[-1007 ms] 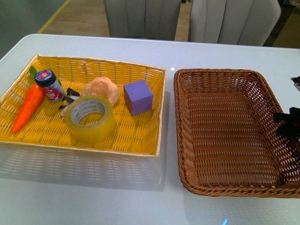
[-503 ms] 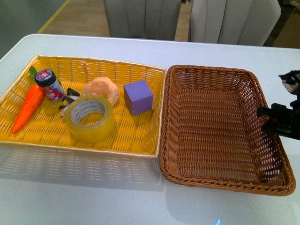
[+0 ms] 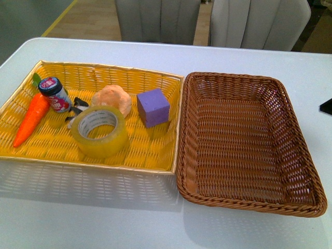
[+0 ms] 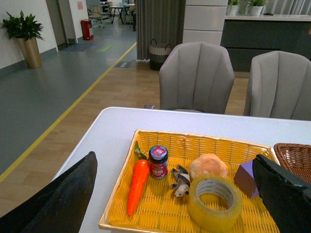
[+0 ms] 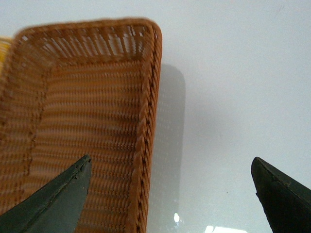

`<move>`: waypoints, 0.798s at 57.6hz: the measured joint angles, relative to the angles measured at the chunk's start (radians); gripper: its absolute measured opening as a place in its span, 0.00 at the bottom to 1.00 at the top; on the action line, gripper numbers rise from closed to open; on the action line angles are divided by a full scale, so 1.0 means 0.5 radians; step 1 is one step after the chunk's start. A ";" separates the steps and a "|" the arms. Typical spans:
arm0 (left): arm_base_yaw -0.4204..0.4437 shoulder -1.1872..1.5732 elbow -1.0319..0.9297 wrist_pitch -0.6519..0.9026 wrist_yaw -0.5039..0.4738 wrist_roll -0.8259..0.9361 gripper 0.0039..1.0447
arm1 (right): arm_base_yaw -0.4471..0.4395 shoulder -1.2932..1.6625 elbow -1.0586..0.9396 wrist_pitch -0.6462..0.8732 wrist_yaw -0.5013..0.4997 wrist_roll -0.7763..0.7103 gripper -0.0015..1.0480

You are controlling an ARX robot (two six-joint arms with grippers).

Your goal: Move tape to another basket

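**Tape lies in the yellow basket; both hands spread wide**

The tape (image 3: 99,131) lies flat, hole upward, in the yellow basket (image 3: 109,68), toward its front wall. Five other things share that basket:

- a pale bun (image 3: 113,98) just behind the tape
- a purple cube (image 3: 153,107) behind and to the tape's right
- a small animal figure (image 3: 77,109) just beside the tape's back-left edge
- a dark-lidded jar (image 3: 54,94) further back-left of the tape
- a carrot (image 3: 31,119) well to the tape's left

The brown basket (image 3: 233,78) sits on the white tabletop (image 3: 104,218) to the tape's right, its rim seemingly touching the yellow one's.

The left hand (image 4: 175,158) is spread wide. The right hand (image 5: 170,159) is also spread wide, with the brown basket's side rim showing between its fingers. Grey chairs (image 3: 158,21) stand beyond the tabletop, behind the tape.
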 joint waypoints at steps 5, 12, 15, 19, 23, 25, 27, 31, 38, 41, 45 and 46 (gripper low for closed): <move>0.000 0.001 0.000 0.000 0.000 -0.001 0.92 | -0.049 -0.171 -0.232 0.443 0.051 0.021 0.85; 0.000 0.000 0.000 -0.001 -0.001 0.000 0.92 | -0.047 -0.364 -0.748 1.412 0.110 0.041 0.66; 0.000 0.000 0.000 0.000 0.001 0.000 0.92 | -0.022 -0.472 -0.886 1.594 0.119 0.043 0.60; 0.000 0.000 0.000 0.000 0.001 0.000 0.92 | 0.019 -0.658 -1.001 1.664 0.166 0.043 0.48; 0.000 0.000 0.000 0.000 -0.001 0.000 0.92 | 0.053 -0.793 -1.070 1.622 0.224 0.045 0.36; 0.000 0.001 0.000 0.000 -0.001 0.000 0.92 | 0.071 -0.837 -1.097 1.593 0.233 0.045 0.31; 0.000 0.000 0.000 0.000 0.000 0.000 0.92 | 0.097 -0.893 -1.130 1.552 0.253 0.045 0.25; 0.000 0.000 0.000 0.000 0.000 0.000 0.92 | 0.141 -1.021 -1.185 1.467 0.283 0.045 0.11; 0.000 0.001 0.000 0.000 0.000 0.000 0.92 | 0.185 -1.234 -1.243 1.327 0.349 0.052 0.02; 0.000 0.001 0.000 0.000 0.000 0.000 0.92 | 0.210 -1.332 -1.266 1.253 0.365 0.052 0.02; 0.000 0.000 0.000 0.000 0.000 0.000 0.92 | 0.242 -1.448 -1.293 1.158 0.397 0.052 0.02; 0.000 0.001 0.000 0.000 0.000 0.000 0.92 | 0.257 -1.466 -1.297 1.144 0.420 0.052 0.02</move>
